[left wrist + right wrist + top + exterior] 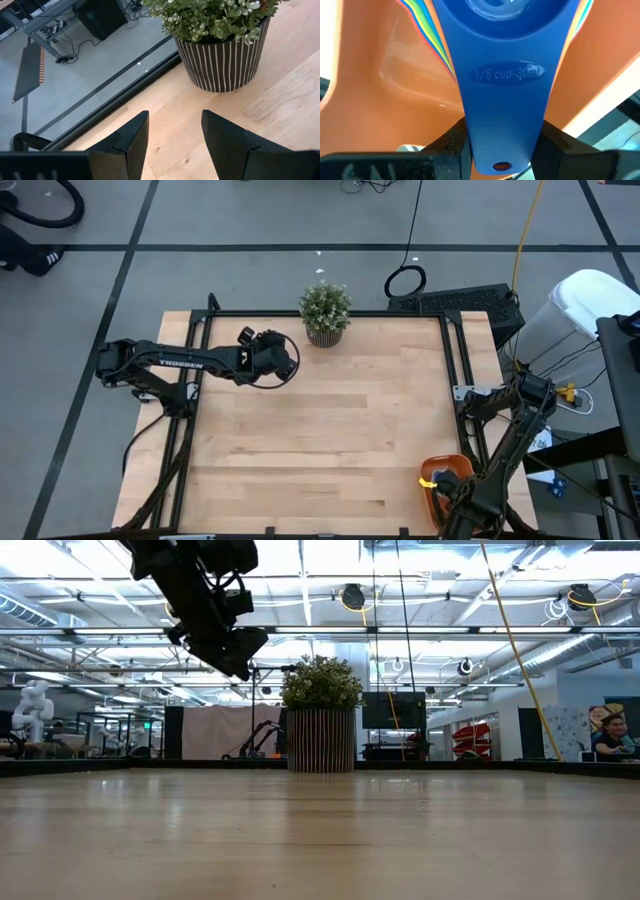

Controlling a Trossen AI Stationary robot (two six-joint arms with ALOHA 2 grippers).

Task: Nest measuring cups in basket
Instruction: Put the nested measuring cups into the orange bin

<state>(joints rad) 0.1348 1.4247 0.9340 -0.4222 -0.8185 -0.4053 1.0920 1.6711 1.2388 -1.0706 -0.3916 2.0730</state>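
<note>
Closest to the lens in the right wrist view, the blue cup's [502,65] flat handle sits pinched between the right gripper's [502,150] two dark fingers, with "1/8 cup" moulded into the smooth plastic. Under it, thin coloured edges of the other cups [427,30] fan out in a stack, all lying inside the glossy orange basket [385,90]. From above, the basket [440,470] sits at the table's [320,440] near right corner, hard against the black frame rail, partly covered by the right arm, so there is little room around it.

Across the table, the left gripper [285,358] hangs above the far left part, near the far edge and just beside the plant [325,310]. Its fingers [132,140] stand apart with nothing between them. The plant sits in a round, dark pot with pale vertical stripes. All the middle of the pale wooden top lies bare, its planks smooth and lightly grained.
</note>
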